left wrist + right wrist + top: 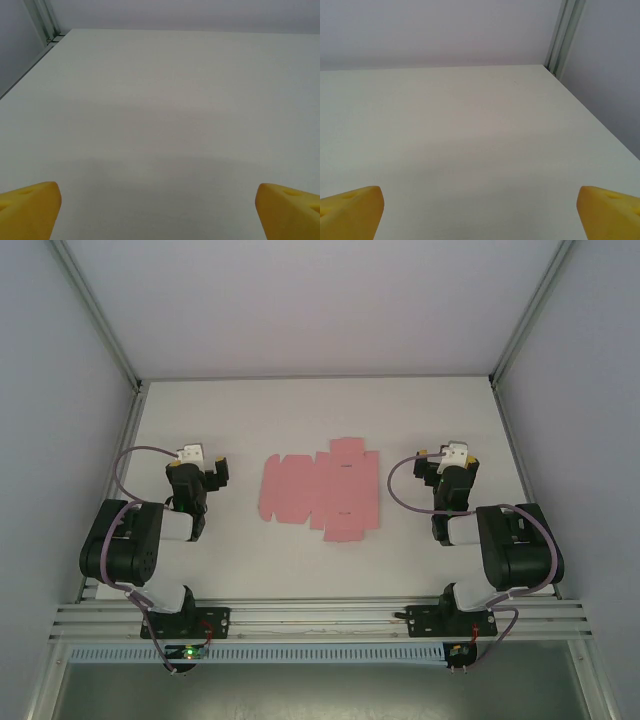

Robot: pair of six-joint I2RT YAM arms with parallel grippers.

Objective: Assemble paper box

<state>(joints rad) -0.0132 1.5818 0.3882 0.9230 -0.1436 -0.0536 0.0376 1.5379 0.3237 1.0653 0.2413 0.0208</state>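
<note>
The paper box (318, 490) is a flat pink die-cut sheet with flaps and slots, lying unfolded in the middle of the white table (320, 410) in the top view. My left gripper (203, 465) rests to the sheet's left, well apart from it. My right gripper (440, 462) rests to its right, also apart. In both wrist views the yellow fingertips (30, 207) (350, 210) sit wide at the bottom corners over bare table, so both grippers are open and hold nothing.
White enclosure walls with metal corner posts (100, 315) (562, 37) ring the table. An aluminium rail (320, 615) carrying the arm bases runs along the near edge. Purple cables loop beside each arm.
</note>
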